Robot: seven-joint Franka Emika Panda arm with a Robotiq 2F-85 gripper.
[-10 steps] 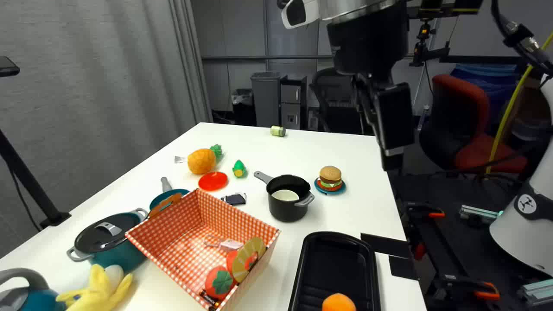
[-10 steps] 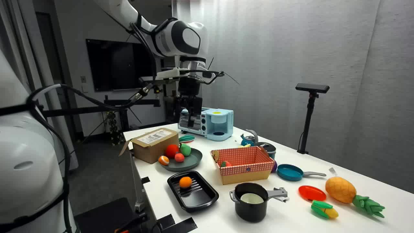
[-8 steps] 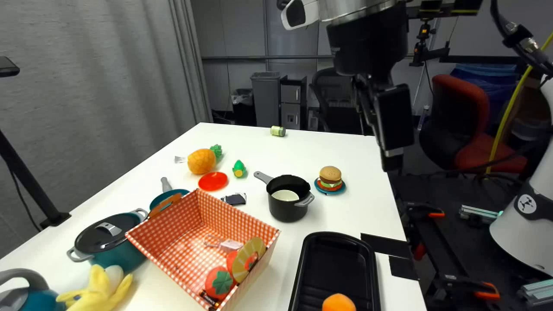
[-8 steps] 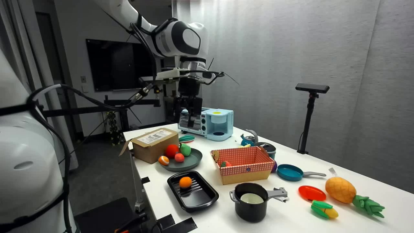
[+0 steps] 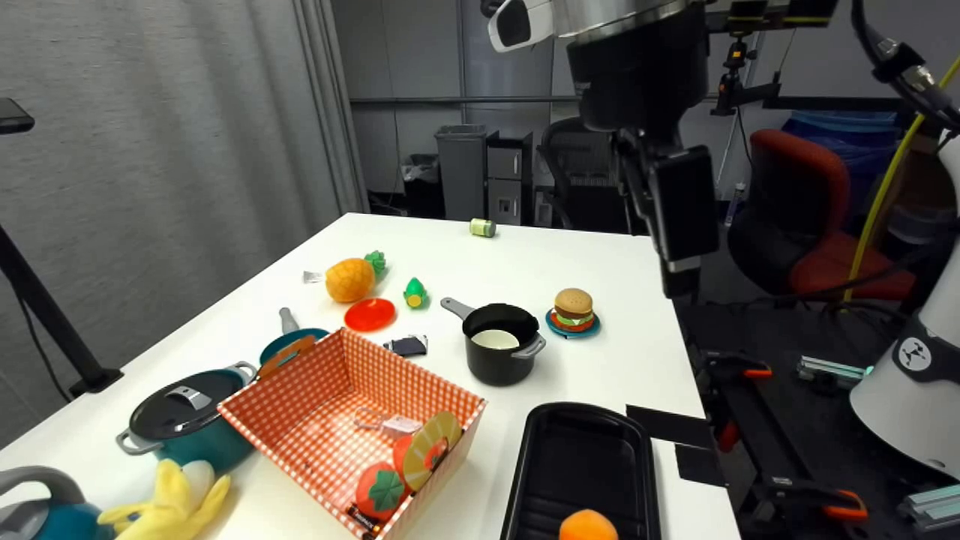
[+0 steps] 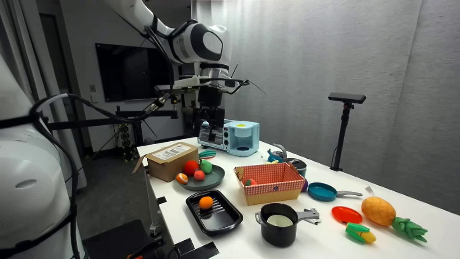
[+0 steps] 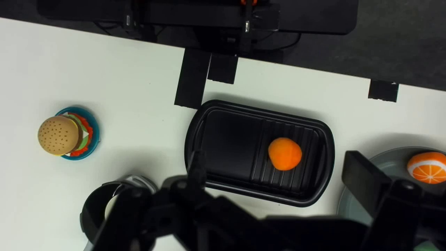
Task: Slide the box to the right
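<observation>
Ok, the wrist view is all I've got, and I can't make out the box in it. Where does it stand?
Observer: In both exterior views the red-checked box stands on the white table, beside the black tray, on the side away from the robot's base.
Operator: Anything lying in it?
Observer: Yes, in an exterior view a red toy with a green leaf shows among the things inside.
Operator: And am I touching it anywhere?
Observer: No, in both exterior views the gripper hangs above the table, apart from the box.
</observation>
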